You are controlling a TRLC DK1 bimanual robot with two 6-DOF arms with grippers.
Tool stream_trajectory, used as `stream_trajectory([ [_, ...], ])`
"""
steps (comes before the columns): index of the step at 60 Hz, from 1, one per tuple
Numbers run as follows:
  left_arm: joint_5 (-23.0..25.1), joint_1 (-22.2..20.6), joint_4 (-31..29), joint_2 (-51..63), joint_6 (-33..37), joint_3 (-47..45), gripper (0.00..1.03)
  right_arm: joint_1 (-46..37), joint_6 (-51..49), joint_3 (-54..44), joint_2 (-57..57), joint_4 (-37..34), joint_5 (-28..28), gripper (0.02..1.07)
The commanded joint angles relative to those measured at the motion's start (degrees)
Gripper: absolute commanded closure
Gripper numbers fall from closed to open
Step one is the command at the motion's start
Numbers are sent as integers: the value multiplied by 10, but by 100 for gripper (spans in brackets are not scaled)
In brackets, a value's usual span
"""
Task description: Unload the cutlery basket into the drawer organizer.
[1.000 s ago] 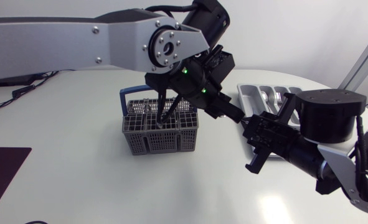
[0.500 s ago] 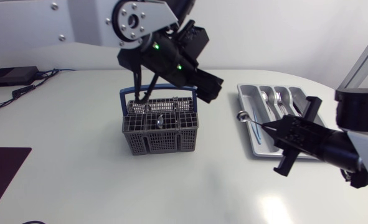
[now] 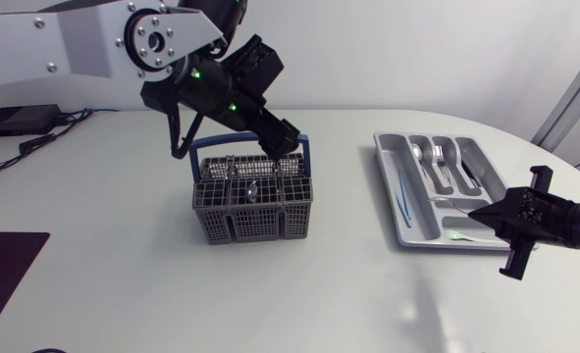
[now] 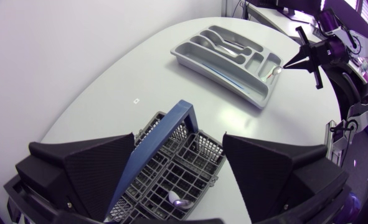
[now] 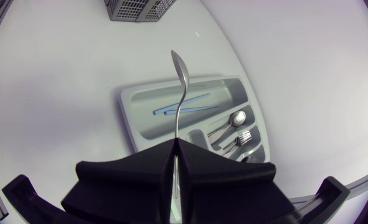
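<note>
- The left arm, silver-grey with black joints, comes in from the left and hangs above the cutlery basket.
- The left tool is spread wide and holds nothing. Its two broad black fingers stand either side of the basket's blue handle without touching it.
- The basket is grey plastic mesh and stands upright on the white table, left of the middle.
- One shiny piece sits at the top of a middle compartment of the basket. It may be a spoon bowl, but too little shows to be sure.
- The grey drawer organizer lies flat on the table, well apart from the basket, on the right.
- A thin blue item rests in the organizer's long compartment, on the basket side.
- Spoons and forks fill the narrower compartments.
- A metal spoon reaches over the organizer's near end, bowl foremost.
- The right tool is clamped tight on the spoon's handle, beside the organizer's right edge.
</note>
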Motion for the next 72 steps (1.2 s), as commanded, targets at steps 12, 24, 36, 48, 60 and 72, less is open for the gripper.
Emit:
stream_trajectory([
  [12,13,-60,66,-43,78,-79,6,34,-5,12,-19,-52,-11,101],
  [24,-4,-160,217,-50,190,-177,6,126,54,24,-72,-128,-11,101],
  [36,-16,-192,325,-24,225,-223,6,173,108,34,-118,-157,-11,101],
  [48,-35,-207,411,-17,231,-266,7,216,149,36,-141,-169,-12,101],
  [60,-33,-215,421,-24,221,-279,8,250,189,32,-140,-148,-7,101],
  [72,-28,-229,428,-35,217,-290,24,287,221,29,-141,-137,2,101],
])
